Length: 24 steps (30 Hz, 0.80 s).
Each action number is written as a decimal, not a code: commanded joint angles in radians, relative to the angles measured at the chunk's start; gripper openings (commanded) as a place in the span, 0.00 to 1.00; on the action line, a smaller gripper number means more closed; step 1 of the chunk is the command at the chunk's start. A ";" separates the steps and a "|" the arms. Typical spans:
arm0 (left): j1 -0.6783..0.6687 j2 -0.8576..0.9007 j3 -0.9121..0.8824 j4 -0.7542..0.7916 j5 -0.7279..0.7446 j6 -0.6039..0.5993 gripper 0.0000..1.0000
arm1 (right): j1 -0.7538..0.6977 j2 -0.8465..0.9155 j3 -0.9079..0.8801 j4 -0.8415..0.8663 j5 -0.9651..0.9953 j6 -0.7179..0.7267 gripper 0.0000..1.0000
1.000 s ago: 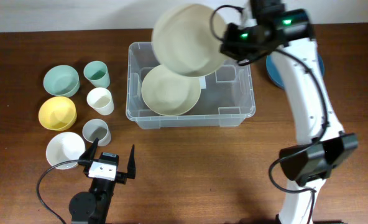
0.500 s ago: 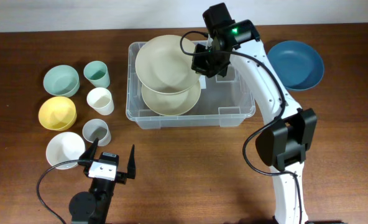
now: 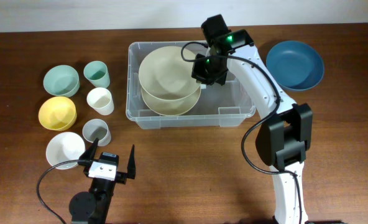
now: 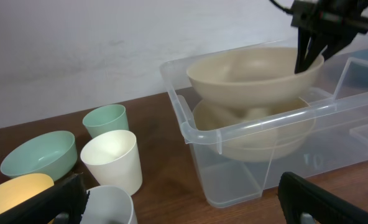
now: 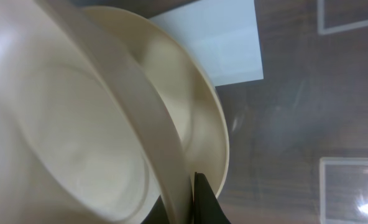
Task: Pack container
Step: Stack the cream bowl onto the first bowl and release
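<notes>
Container (image 3: 230, 102) packing — top bowl (image 3: 165, 68) is pinched at the rim by right gripper (image 3: 201, 71), to be nested in lower bowl (image 3: 171, 107).

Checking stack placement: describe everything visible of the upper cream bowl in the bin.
The upper cream bowl is wide, shallow, matte, plastic-looking, open side up and slightly tilted, in the left half of the container. The right gripper pinches its rim. It hangs over a lower cream bowl, not yet nested into it; whether they touch is unclear.
</notes>
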<state>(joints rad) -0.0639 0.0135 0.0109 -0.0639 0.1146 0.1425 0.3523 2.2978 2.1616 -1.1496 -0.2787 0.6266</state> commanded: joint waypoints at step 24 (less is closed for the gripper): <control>0.006 -0.008 -0.002 -0.006 -0.007 0.017 1.00 | 0.038 0.015 -0.083 0.077 -0.028 0.010 0.07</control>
<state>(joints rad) -0.0639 0.0135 0.0109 -0.0639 0.1146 0.1425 0.3691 2.3108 2.0853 -1.0866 -0.2878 0.6289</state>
